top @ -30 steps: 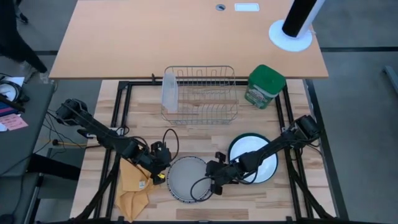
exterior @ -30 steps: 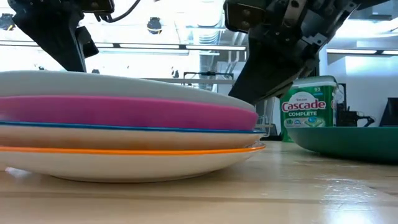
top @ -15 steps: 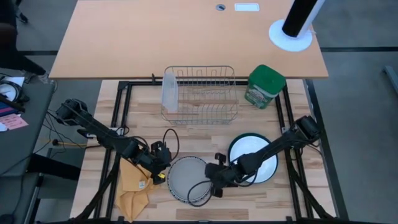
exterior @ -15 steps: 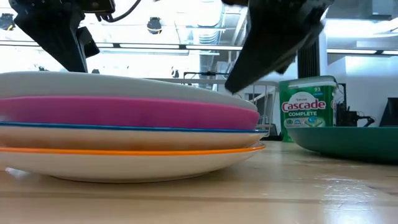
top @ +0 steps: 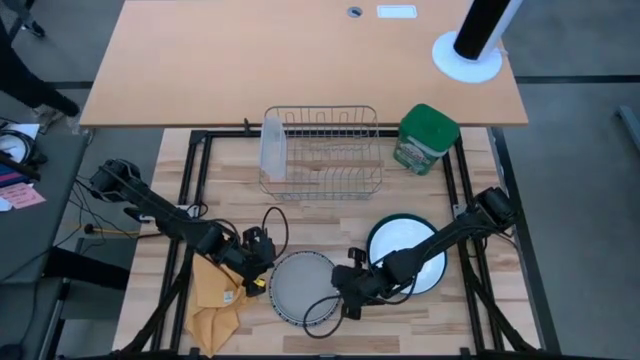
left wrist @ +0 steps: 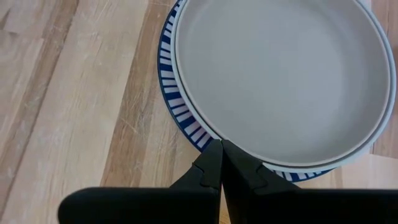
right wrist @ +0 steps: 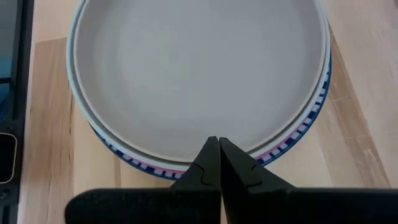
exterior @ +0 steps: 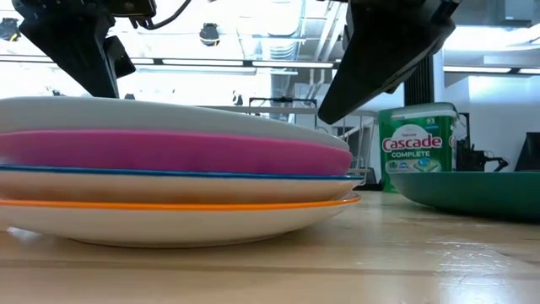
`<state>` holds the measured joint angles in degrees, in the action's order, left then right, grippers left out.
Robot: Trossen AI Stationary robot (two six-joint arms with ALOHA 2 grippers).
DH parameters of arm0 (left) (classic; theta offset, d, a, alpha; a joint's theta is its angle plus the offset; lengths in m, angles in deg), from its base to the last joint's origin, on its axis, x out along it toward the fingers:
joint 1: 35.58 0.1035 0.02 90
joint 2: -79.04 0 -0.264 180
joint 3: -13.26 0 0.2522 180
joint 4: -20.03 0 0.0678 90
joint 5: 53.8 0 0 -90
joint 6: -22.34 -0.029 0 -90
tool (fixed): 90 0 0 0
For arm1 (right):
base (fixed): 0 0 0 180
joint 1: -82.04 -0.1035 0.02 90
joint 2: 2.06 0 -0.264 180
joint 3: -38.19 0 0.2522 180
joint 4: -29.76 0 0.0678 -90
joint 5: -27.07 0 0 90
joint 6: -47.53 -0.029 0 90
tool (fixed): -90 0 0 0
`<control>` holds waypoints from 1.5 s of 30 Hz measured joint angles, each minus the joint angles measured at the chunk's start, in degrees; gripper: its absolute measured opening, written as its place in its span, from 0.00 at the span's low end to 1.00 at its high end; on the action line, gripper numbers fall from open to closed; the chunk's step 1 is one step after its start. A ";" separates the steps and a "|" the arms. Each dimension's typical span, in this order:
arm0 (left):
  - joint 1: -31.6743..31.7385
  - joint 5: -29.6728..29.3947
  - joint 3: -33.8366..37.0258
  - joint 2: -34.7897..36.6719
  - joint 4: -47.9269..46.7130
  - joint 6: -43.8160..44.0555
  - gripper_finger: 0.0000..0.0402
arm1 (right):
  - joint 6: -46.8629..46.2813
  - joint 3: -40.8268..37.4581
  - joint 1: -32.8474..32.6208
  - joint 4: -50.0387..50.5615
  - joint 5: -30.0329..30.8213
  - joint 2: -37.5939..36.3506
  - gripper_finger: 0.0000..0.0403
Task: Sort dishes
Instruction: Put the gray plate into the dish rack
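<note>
A stack of dishes [top: 303, 288] rests on the wooden table near its front edge. The grey plate [left wrist: 280, 74] is on top, then a magenta one [exterior: 169, 154], a blue-striped one [left wrist: 177, 106], and an orange-rimmed one [exterior: 186, 211] at the bottom. A larger white plate with a dark green rim [top: 412, 252] lies to the stack's right. My left gripper [left wrist: 221, 144] is shut, its tips at the stack's left rim. My right gripper [right wrist: 217, 140] is shut and hovers just above the stack's right rim [exterior: 333, 139]. My left gripper's shut fingertips [left wrist: 214, 155] stand slanting down at the left rim of the grey plate [left wrist: 205, 127]. Whether they touch it, I cannot tell.
A wire dish rack [top: 322, 150] stands at the far middle with a frosted container [top: 272, 145] at its left end. A green canister [top: 427, 138] stands to the rack's right. A tan cloth lies left of the stack.
My right gripper, shut all along, has risen a little from the right rim of the stack and has tipped slightly. The stack has stayed where it was.
</note>
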<state>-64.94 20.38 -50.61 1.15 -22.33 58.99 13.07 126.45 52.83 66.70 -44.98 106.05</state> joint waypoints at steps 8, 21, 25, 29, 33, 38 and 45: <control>0.00 0.00 0.00 -0.02 -0.02 0.15 0.00 | 0.25 -0.01 0.17 -0.55 -1.08 2.67 0.00; 0.00 0.00 0.00 -0.02 -0.24 -0.98 0.00 | -0.02 0.02 1.13 -0.10 -2.37 2.73 0.00; 0.00 0.00 0.00 -0.02 -0.20 -0.98 0.00 | -0.02 0.02 1.19 -0.08 -2.41 2.73 0.00; 0.00 0.00 0.00 -0.02 -0.20 -1.95 0.00 | -0.02 0.00 1.20 -0.10 -2.39 2.75 0.00; 0.00 0.00 0.00 -0.02 -0.14 -2.90 0.00 | 0.01 0.00 1.22 -0.41 -2.41 2.78 0.00; 0.13 -0.63 0.00 -0.02 0.24 -3.51 0.00 | 0.26 0.00 1.48 -1.33 -2.51 2.84 0.00; 0.13 -1.01 0.00 -0.02 2.63 -6.58 0.00 | 0.33 0.00 1.59 -1.38 -2.50 2.94 0.00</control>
<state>-64.81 19.38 -50.61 1.13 -19.70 52.40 13.40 126.45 54.41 65.32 -47.48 108.99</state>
